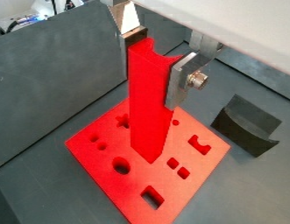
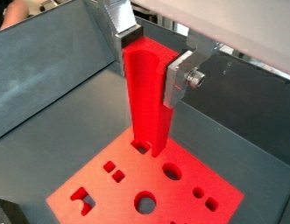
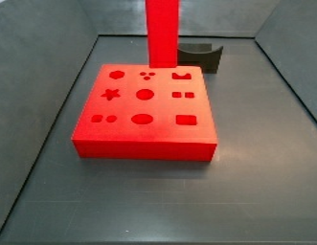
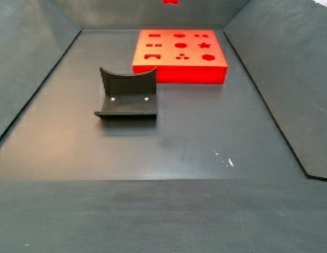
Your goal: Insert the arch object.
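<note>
Both wrist views: tall red arch piece (image 1: 146, 101) (image 2: 147, 96) clamped upright between the silver finger plates of the gripper (image 1: 153, 59) (image 2: 150, 54), one plate on each flank near the top end. Lower end hanging well above the red insertion block (image 1: 106, 150) (image 2: 112, 188), appearing close to a cutout in its top face; clearly not touching.

Side view: same arch piece (image 3: 162, 32) showing as a vertical red column at 12 o'clock, rising out of frame, foot seen against the far edge of the block (image 3: 144, 140) near the arch-shaped cutout (image 3: 184, 74). Gripper itself out of frame here. Block top carrying rows of shaped holes: star (image 3: 111, 94), round hole (image 3: 144, 94), oval (image 3: 142, 119), rectangle (image 3: 187, 120), plus smaller dots and squares.

Dark L-shaped fixture (image 3: 199, 55) at about 1 o'clock of the block, just behind it and apart from it, also visible in a wrist view (image 1: 248, 124) beside the block's corner.

In a side view from the opposite end, block (image 4: 181, 54) at 12 o'clock on the dark grey surface (image 4: 166, 148), fixture (image 4: 127, 95) nearer, at roughly 7 o'clock from the block and clearly separate. Only a sliver of red (image 4: 170, 2) at the top edge above the block. Grey walls enclosing the surface on all sides.
</note>
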### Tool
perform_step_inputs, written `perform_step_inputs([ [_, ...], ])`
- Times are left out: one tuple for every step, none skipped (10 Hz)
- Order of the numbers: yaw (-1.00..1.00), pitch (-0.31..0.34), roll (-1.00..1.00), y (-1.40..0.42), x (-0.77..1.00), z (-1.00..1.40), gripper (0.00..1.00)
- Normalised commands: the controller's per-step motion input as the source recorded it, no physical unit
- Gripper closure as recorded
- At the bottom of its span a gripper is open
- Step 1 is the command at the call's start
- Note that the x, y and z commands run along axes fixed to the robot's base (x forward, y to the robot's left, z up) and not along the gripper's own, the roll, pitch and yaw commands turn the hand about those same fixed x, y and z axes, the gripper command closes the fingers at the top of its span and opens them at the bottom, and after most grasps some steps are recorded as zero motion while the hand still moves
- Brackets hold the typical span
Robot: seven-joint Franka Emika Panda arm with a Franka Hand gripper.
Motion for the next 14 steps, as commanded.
perform_step_inputs([
  [0.0, -0.02, -0.07, 0.15, 0.0, 0.0, 1.0],
  [0.0, -0.013, -0.11, 0.73, 0.49, -0.15, 1.0],
  [0.0, -0.031, -0.06, 0.9, 0.63, -0.2, 1.0],
  [0.0, -0.027, -0.05, 0.87, 0.69, -0.18, 1.0],
  [-0.02, -0.021, -0.05, 0.82, 0.73, -0.19, 1.0],
  [-0.06, -0.027, -0.04, 0.77, 0.76, -0.17, 1.0],
  [-0.07, -0.027, -0.02, 0.77, 0.76, -0.17, 1.0],
  [-0.12, 0.0, 0.0, 0.68, 0.77, -0.24, 1.0],
  [-0.2, 0.0, 0.11, 0.58, 0.73, -0.45, 1.0],
  [-0.16, 0.023, 0.06, 0.44, 0.68, -0.46, 1.0],
  [-0.02, 0.044, 0.0, 0.09, 0.18, -0.15, 1.0],
  [0.0, 0.0, 0.0, 0.0, 0.0, 0.0, 1.0],
  [0.05, 0.0, 0.16, 0.0, -0.02, -0.11, 1.0],
  [0.0, -0.021, 0.43, -0.15, -0.18, -0.37, 1.0],
])
